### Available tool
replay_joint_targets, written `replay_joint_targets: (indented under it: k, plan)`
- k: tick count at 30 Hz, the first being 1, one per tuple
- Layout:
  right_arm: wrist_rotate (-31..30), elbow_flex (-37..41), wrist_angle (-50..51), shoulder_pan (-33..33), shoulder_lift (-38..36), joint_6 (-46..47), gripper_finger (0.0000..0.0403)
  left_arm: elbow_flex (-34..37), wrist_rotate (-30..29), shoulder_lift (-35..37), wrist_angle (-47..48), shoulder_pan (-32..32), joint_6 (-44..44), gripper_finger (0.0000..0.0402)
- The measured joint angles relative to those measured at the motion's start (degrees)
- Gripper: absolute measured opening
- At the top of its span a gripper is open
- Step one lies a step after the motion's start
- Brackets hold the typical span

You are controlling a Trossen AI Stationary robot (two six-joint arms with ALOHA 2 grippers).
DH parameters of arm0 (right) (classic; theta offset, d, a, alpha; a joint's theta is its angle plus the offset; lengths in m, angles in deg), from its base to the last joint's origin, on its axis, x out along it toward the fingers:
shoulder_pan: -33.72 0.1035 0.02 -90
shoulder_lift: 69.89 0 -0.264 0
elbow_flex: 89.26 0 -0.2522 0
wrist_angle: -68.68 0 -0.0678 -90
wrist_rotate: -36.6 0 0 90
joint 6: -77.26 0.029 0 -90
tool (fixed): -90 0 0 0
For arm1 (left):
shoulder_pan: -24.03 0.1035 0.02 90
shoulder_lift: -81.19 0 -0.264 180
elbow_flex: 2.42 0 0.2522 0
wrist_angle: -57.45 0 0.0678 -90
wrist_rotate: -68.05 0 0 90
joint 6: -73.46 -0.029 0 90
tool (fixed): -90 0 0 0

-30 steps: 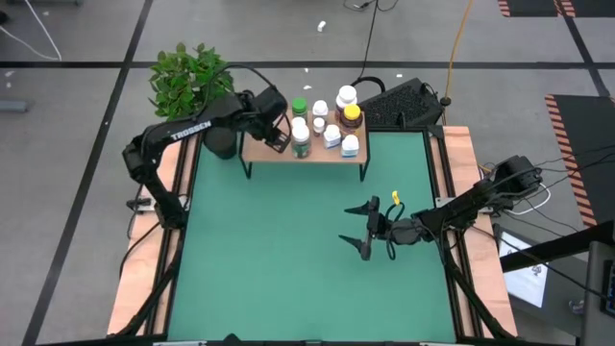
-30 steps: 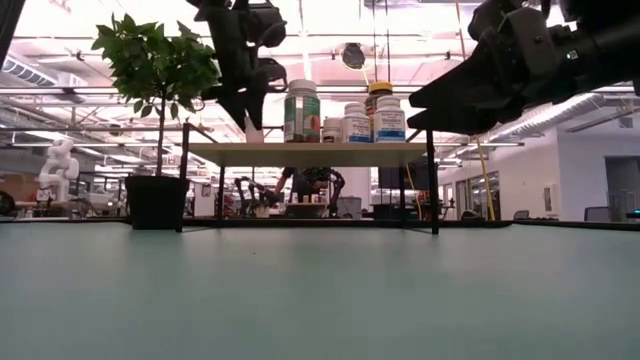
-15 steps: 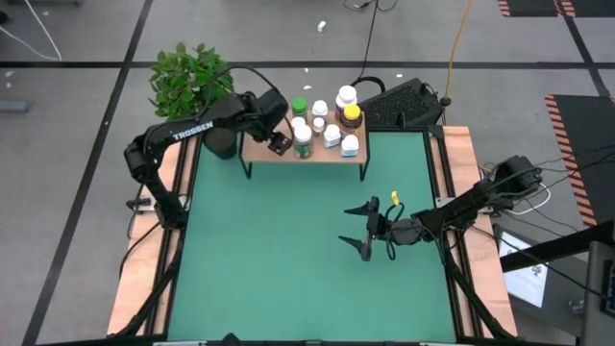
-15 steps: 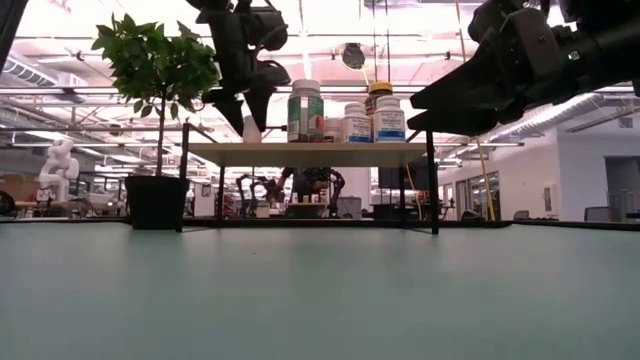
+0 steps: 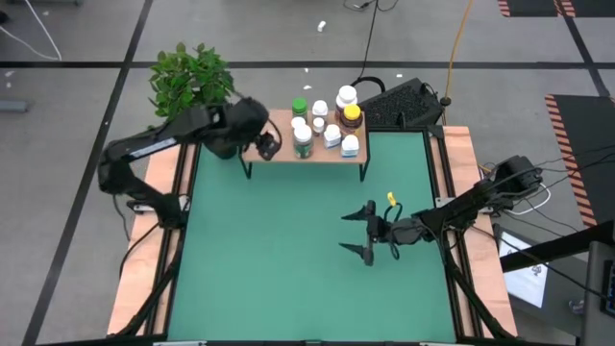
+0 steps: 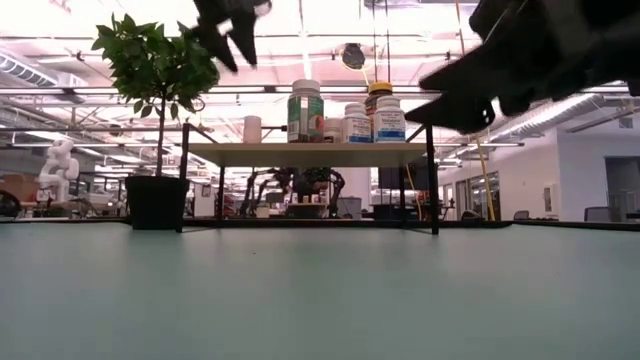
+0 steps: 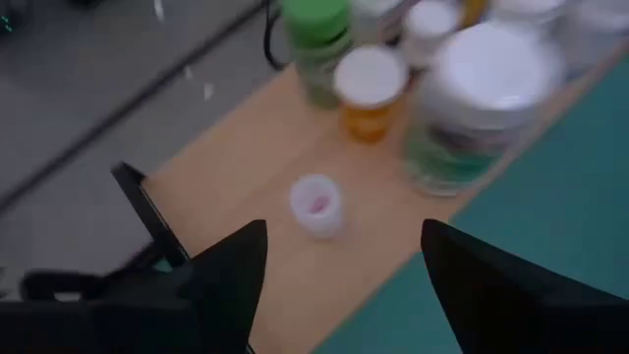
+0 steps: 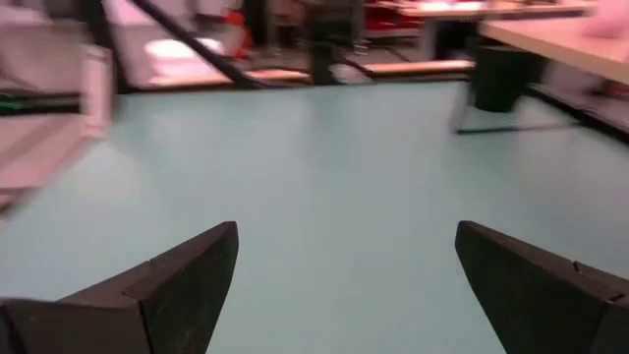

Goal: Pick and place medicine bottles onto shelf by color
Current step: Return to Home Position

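Medicine bottles (image 5: 324, 123) upright, clustered on low light-wood shelf (image 5: 322, 155); small clear vial (image 7: 316, 205) apart, same shelf.

High view looks straight down, low view level across the table (image 5: 279, 250); both share the shelf (image 5: 322, 157).

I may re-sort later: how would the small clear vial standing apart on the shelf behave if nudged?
Probably light: the small clear vial is tiny beside the bottles. Upright and round, it would likely tip, then roll along the flat shelf.
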Motion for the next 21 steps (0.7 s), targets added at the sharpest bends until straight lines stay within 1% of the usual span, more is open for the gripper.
replay_joint_targets:
  k: [2, 5, 7, 10, 11, 13, 16, 18, 21]
  plan:
    - [3.23, -0.01, -1.11, 0.04, -0.72, -0.16, 0.0377, 0.26, -4.14, 2.29, -0.15, -4.80, 1.03, 0.0265]
    - [4.97, -0.02, -0.57, 0.02, -3.38, -0.77, 0.0377, 3.49, -12.97, 5.43, -2.24, -14.11, 3.15, 0.0257]
    - [4.99, 0.00, 1.02, 0.02, -6.02, -1.99, 0.0377, 7.87, -18.27, 7.13, -5.84, -20.55, 4.34, 0.0252]
    - [6.54, 0.00, 4.06, -0.05, -10.54, -3.99, 0.0375, 17.10, -23.69, 9.20, -15.91, -29.10, 5.26, 0.0246]
    - [7.31, 0.00, 4.57, -0.21, -11.82, -4.43, 0.0372, 20.52, -24.57, 9.79, -19.83, -31.37, 5.17, 0.0245]
    - [10.74, -0.04, 6.71, -0.86, -14.73, -4.67, 0.0360, 27.15, -25.46, 10.43, -29.19, -35.09, 4.47, 0.0242]
    - [16.05, -0.02, 7.82, -2.11, -18.57, -4.81, 0.0327, 35.38, -25.54, 10.54, -42.15, -38.67, 2.49, 0.0237]
    - [18.17, 0.00, 8.53, -2.77, -21.13, -5.85, 0.0299, 38.61, -25.54, 10.83, -46.52, -40.22, 1.50, 0.0233]
    - [18.44, 0.00, 10.38, -3.81, -24.70, -8.11, 0.0251, 41.84, -26.21, 11.92, -48.07, -41.53, 1.74, 0.0225]
